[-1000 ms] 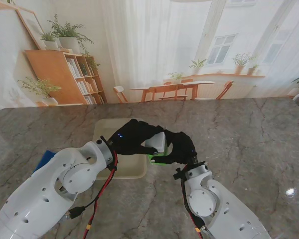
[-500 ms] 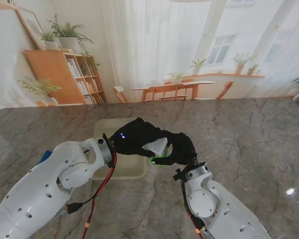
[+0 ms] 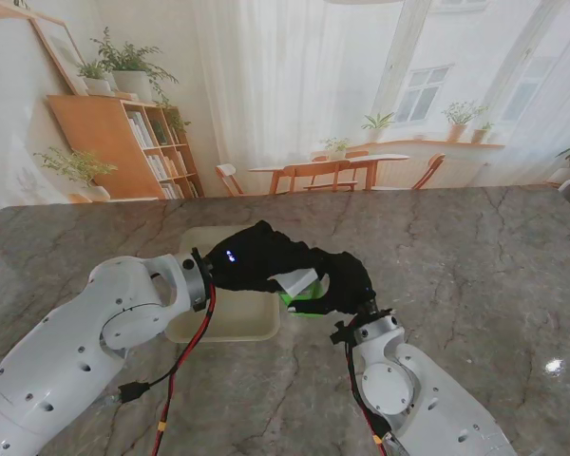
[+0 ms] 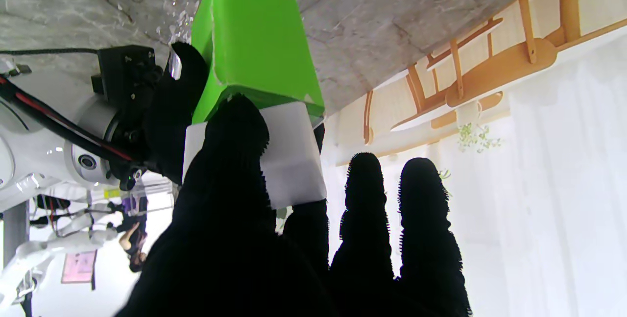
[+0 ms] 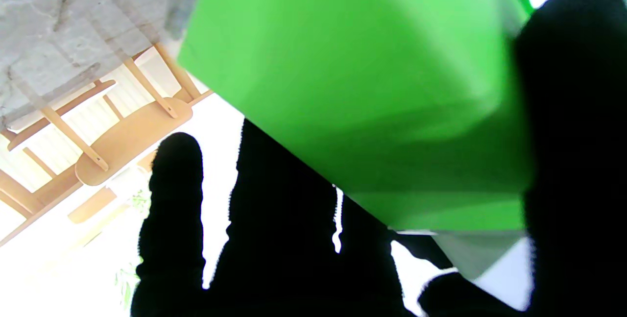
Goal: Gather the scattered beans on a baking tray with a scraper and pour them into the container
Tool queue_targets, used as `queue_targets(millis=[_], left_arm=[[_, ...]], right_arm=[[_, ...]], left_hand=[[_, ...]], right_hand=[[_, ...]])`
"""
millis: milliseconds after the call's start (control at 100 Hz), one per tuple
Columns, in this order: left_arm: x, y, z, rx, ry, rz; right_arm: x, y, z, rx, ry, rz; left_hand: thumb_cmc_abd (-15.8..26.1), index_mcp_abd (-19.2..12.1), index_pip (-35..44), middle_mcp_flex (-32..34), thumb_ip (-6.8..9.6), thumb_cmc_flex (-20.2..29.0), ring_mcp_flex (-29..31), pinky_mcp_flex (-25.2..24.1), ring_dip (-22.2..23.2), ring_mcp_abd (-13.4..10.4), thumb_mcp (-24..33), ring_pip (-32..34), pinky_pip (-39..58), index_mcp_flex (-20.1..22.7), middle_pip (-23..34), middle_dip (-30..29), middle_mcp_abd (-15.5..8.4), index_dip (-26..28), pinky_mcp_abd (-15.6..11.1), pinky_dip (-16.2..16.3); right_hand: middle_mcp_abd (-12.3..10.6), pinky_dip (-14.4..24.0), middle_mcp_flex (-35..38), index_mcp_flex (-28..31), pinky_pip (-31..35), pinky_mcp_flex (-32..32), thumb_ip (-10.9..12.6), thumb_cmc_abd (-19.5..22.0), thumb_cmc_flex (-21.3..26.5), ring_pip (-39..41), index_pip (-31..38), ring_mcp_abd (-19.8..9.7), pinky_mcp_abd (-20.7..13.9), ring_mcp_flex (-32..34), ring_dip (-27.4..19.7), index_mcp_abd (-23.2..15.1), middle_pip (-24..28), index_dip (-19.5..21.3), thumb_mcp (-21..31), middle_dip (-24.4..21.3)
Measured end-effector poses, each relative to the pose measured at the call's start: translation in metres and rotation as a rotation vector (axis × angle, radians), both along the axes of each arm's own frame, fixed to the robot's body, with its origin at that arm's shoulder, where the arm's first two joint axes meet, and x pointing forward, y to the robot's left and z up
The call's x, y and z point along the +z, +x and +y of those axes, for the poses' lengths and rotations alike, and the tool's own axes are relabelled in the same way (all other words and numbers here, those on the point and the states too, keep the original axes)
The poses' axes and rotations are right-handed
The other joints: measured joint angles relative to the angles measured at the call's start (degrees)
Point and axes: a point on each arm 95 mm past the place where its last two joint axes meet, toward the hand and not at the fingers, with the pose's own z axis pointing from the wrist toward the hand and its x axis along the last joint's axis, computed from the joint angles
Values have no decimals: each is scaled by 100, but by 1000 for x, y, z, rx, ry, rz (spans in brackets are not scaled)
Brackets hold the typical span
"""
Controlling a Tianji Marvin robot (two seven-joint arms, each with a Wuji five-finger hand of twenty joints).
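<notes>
Beside the baking tray (image 3: 230,321), at its right edge, we hold both of our robot hands together over the marble surface (image 3: 475,256). Our left robot hand (image 3: 256,261) reaches across the tray and pinches the white scraper (image 3: 299,281) between thumb and fingers; the left wrist view shows the thumb pressed on the white blade (image 4: 289,158) while the other fingers (image 4: 365,209) stand straight and apart. Our right robot hand (image 3: 347,282) curls around the green container (image 3: 306,304), with its thumb on one wall and its fingers on the opposite wall, as the right wrist view confirms (image 5: 372,86). The scraper's edge touches the container's rim, right at the tray's right edge. We cannot make out any beans on the tray.
</notes>
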Motion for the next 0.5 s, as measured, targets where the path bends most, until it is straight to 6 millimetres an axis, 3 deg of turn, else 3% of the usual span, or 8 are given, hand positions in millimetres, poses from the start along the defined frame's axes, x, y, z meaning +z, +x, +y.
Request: queue_targets(millis=[80,110,260,310,400,500], left_arm=[[1,0,2,16,26,-5],[2,0,3,26,35,-9],[3,-3,7,47,44,-10],[4,-4,8,50,41,-3],[6,-6,11,60,12,20],[6,-8,15,120,-75,65]], right_arm=[[2,0,1,2,3,-4],[3,0,1,3,4,-6],[4,-1,2,7,6,-9],[5,-1,3,8,5,-9],[5,-1,3,9,3,-7],[5,-1,3,6,-2,-4]], left_hand=[[56,392,-370,-333,9,18,-217,-212,30,143,7,-91,-120,-319,-69,-160,319,-113,-1,-1],[43,500,-497,-452,23,-186,-315,-275,-55,207,37,-137,-163,-343,-127,-211,423,-258,-1,-1],[105,936,-732,-1062,26,-1500,-778,-583,-144,513,57,-311,-381,-343,-284,-423,806,-2106,10,-3],[225,1118,-786,-1227,26,-1899,-845,-669,-197,562,21,-361,-447,-343,-325,-448,906,-2460,74,-4],[628,1320,-791,-1321,26,-2602,-1034,-779,-285,604,7,-460,-535,-343,-340,-489,982,-2604,155,-4],[911,1555,-786,-1281,27,-2983,-1087,-856,-290,705,10,-592,-677,-343,-274,-346,998,-2448,334,4]], right_hand=[[0,0,0,-1,0,0,0,0,0,0,0,0,0,0,0,0,0,0,0,0],[0,0,0,-1,0,0,0,0,0,0,0,0,0,0,0,0,0,0,0,0],[0,0,0,-2,0,0,0,0,0,-2,0,0,0,0,0,0,0,0,0,0],[0,0,0,-2,0,0,0,0,0,-2,0,-1,0,0,0,0,0,0,0,0],[0,0,0,-2,0,0,0,0,0,-2,0,-1,0,0,0,0,0,0,0,0],[0,0,0,-2,0,0,0,0,0,-2,0,-1,0,0,0,0,0,0,0,0]])
